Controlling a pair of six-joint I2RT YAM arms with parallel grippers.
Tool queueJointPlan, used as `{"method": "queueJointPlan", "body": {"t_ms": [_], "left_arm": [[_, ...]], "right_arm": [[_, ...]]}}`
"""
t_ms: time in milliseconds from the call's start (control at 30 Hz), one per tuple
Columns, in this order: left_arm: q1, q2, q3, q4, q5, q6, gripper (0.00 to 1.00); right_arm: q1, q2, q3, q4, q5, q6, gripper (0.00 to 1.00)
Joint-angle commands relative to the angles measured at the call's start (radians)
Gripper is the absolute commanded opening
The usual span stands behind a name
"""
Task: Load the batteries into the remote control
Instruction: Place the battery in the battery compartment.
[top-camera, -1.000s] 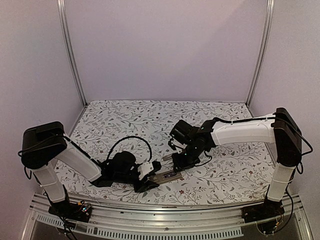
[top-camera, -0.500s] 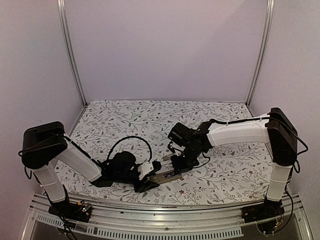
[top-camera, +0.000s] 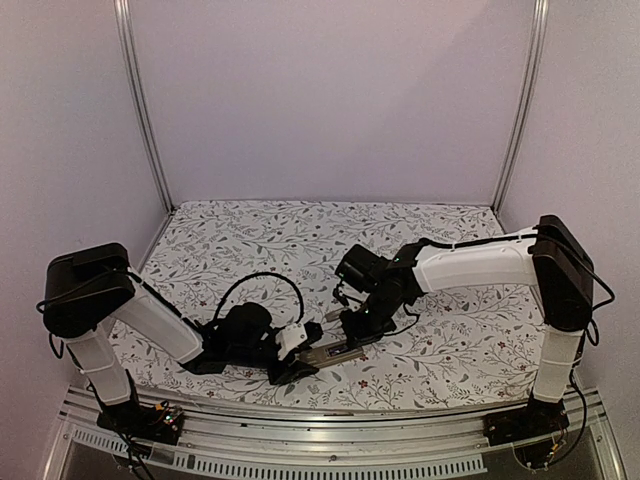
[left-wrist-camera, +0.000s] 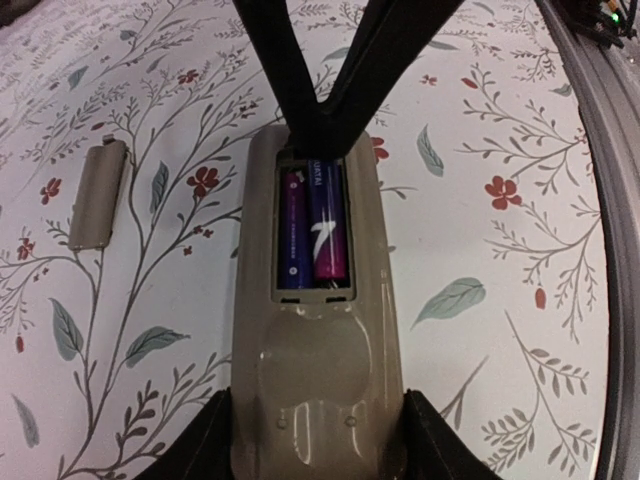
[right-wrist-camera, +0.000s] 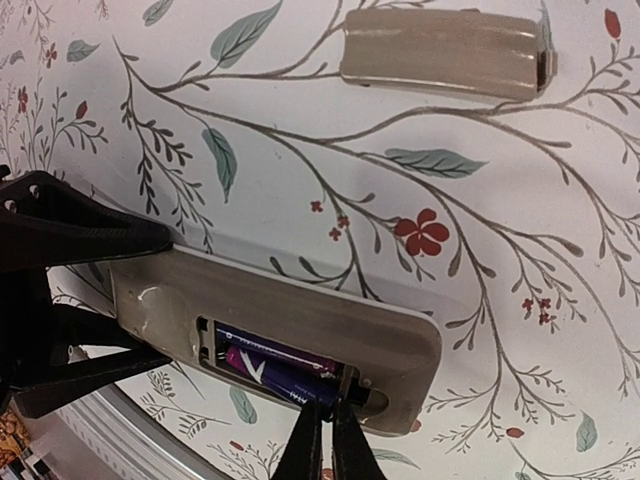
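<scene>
The remote control (left-wrist-camera: 318, 340) lies back up on the flowered cloth, its greyish-tan battery recess uncovered. Two purple and magenta batteries (left-wrist-camera: 312, 225) lie side by side inside the recess. My left gripper (left-wrist-camera: 318, 432) is shut on the remote's near end, one black finger on each long side. The right gripper (right-wrist-camera: 327, 415) is shut, its thin fingertips together and pressed against the end of the nearer battery (right-wrist-camera: 285, 372) at the recess's far end. From above, the right gripper (top-camera: 355, 325) leans down over the remote (top-camera: 335, 351), with the left gripper (top-camera: 300, 358) at its left end.
The small flat tan battery cover (left-wrist-camera: 97, 193) lies loose on the cloth behind the remote, and shows as the cover (right-wrist-camera: 445, 55) beyond it in the right wrist view. The table's metal front rail (top-camera: 330, 415) runs close in front of the remote.
The right gripper's jaws have closed together and the arm has shifted a little left, down onto the remote's recess. The left arm and the remote have not moved.
</scene>
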Motion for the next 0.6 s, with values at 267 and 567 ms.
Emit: {"method": "queueJointPlan", "body": {"t_ms": [267, 567], "left_arm": [[-0.006, 0.026, -0.006, -0.015, -0.014, 0.023, 0.29], [-0.006, 0.027, -0.007, -0.011, -0.01, 0.025, 0.29]], "right_arm": [[0.037, 0.118, -0.014, -0.047, -0.086, -0.076, 0.0], [0.039, 0.184, 0.0, -0.039, -0.107, -0.101, 0.0]]}}
